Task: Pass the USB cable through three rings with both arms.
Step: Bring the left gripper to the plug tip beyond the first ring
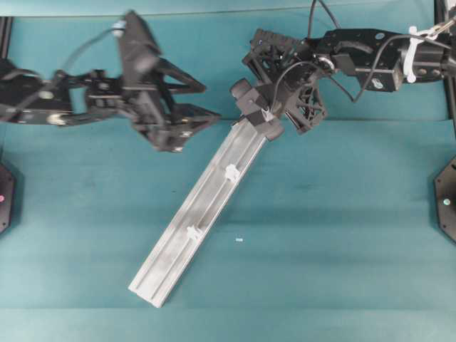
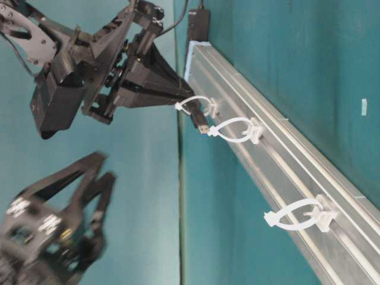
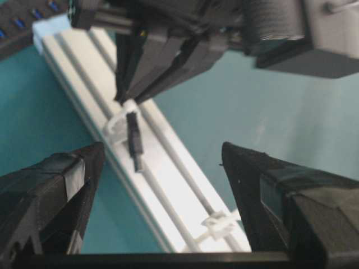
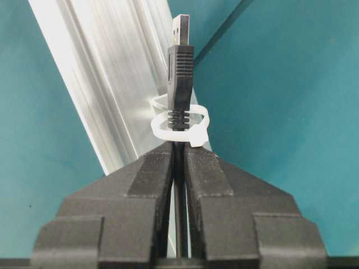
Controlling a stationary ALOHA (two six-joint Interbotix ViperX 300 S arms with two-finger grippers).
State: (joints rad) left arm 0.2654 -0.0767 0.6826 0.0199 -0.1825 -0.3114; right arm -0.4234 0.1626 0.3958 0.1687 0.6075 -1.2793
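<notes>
**Operator:** On the teal table point(image 1: 342, 214) I see the silver rail point(image 1: 187, 239) lying on a diagonal, its near end toward the lower left and its far end up under the right arm's gripper. Nothing here is a container in the plain sense; the closest thing is the three rings point(image 2: 237, 129), and only the first one has anything in it.

**Colleague:** What's in it?

**Operator:** The USB cable point(image 4: 179, 73). In the right wrist view the plug stands straight through the first white loop point(image 4: 180, 126), strain relief inside the ring, metal tip past it. The second point(image 1: 232, 172) and third point(image 1: 193, 231) rings hold nothing.

**Colleague:** Room to work?

**Operator:** Open cloth on both sides of the rail. A black hub block point(image 2: 198, 24) sits at the rail's far end. A tiny white scrap point(image 1: 239, 240) lies on the cloth to the right of the rail.

**Colleague:** Which way does the plug point?

**Operator:** Its long axis runs along the rail, tip aimed down the rail at the second ring, short of it.

**Colleague:** And the claws?

**Operator:** My right gripper point(image 4: 179, 154) is pinched tight on the cable just behind the plug, jaws nearly meeting. My left gripper point(image 3: 162, 168) is spread wide and holds nothing; it hangs beside the rail, fingers point(image 3: 61, 185) framing the plug from a distance.
</notes>
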